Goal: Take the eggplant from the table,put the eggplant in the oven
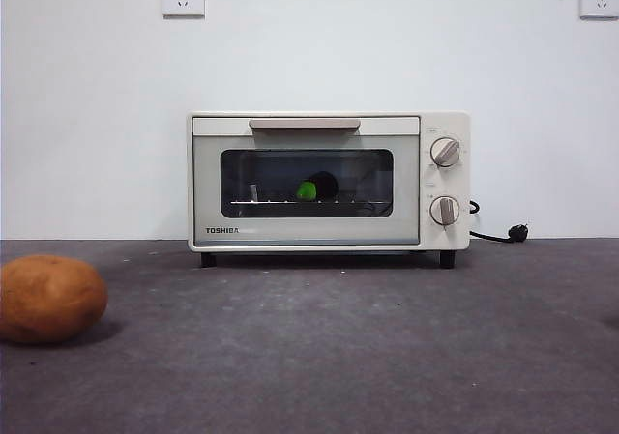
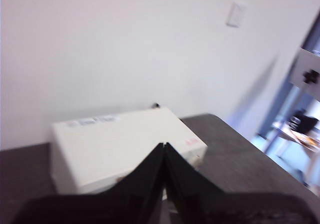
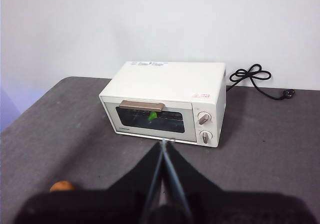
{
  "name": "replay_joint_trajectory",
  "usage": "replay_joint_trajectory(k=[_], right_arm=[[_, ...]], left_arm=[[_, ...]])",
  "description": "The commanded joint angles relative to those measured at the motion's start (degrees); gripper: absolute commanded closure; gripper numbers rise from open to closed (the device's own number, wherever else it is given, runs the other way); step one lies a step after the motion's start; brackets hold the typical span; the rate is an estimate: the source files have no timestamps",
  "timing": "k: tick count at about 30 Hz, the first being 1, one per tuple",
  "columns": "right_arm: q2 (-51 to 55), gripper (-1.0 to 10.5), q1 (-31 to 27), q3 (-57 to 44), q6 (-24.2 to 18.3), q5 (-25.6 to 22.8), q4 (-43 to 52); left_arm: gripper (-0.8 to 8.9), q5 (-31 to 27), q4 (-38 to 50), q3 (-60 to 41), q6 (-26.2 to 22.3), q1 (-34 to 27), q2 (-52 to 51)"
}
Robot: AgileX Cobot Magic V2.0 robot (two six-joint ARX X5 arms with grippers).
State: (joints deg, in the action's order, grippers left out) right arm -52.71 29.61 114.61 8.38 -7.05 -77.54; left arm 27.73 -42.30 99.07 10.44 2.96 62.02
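The dark grey table (image 1: 387,357) is being occupied by the cream oven (image 1: 329,181) near the back wall, a brown potato (image 1: 48,299) up front, and a black power cord (image 1: 498,233) trailing beside the oven.

eggplant (image 1: 317,188) mostly hidden behind oven (image 1: 329,181) glass

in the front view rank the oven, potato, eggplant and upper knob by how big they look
1. oven
2. potato, though it sits nearer the camera, which enlarges it
3. eggplant, only partly visible through the door glass
4. upper knob, close to the eggplant's visible part, so unsure
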Motion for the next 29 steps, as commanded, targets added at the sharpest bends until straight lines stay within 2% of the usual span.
replay_joint_trajectory(k=[1, 7, 15, 29], right_arm=[[-0.5, 9.5, 0.1, -0.2, 0.4, 0.0, -1.4], [-1.3, 9.5, 0.1, -0.2, 0.4, 0.0, -1.4], [-3.3, 9.5, 0.0, -0.2, 0.4, -0.5, -1.4], [-9.6, 9.5, 0.0, -0.2, 0.4, -0.5, -1.4]], left_arm=[[8.19, -3.5, -0.9, 0.0, -1.1, 0.1, -3.2], [8.19, -8.4, -3.3, 0.0, -1.1, 0.1, -8.7], [8.19, -8.9, -7.8, 0.0, -1.1, 0.1, -12.2], [8.19, -8.1, -13.0, 0.1, -1.0, 0.1, -12.5]])
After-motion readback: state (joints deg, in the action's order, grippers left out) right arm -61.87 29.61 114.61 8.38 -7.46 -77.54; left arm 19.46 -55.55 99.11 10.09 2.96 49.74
